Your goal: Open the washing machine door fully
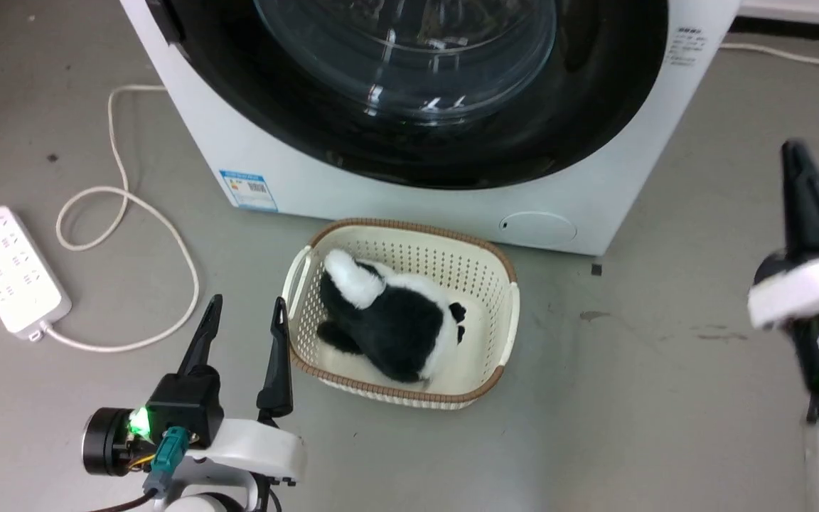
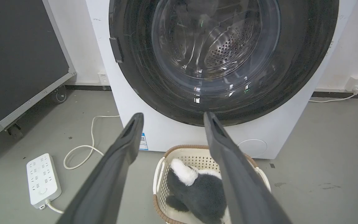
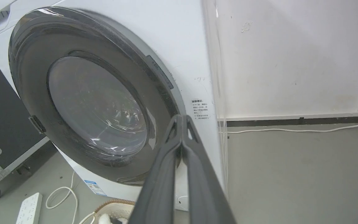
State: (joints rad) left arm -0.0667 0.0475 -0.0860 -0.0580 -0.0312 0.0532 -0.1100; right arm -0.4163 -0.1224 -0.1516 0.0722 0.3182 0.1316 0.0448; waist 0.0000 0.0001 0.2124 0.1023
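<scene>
- Straight ahead: washing machine point(image 1: 381, 192), white, standing on the grey floor with a white wall behind.
- Across nearly its whole front: washing machine door point(image 1: 587, 121), glossy black rim around bulging clear glass, lying shut and flush against the cabinet; small dark catch on its left edge in the left wrist view.
- Off to the machine's left: black case point(image 2: 20, 53) on castors, metal-edged, well apart from the door.
- Directly below the door, just beside the machine's base: cream basket point(image 1: 480, 277) with a brown rim, on the floor.
- Inside the basket: black-and-white plush toy point(image 1: 395, 320), lying down.
- Left of the basket: white power strip point(image 1: 11, 270), flat on the floor, with its white cord point(image 1: 125, 199) looping toward the machine.
- Low at the left, beside the basket: left gripper point(image 1: 248, 302), fingers spread wide, holding nothing, aimed at the door's lower rim but apart from it.
- At the right, beyond the machine's corner: right gripper point(image 1: 797, 153), fingers pressed together with nothing between them, pointing up toward the door's right edge; contact with the machine not visible.
</scene>
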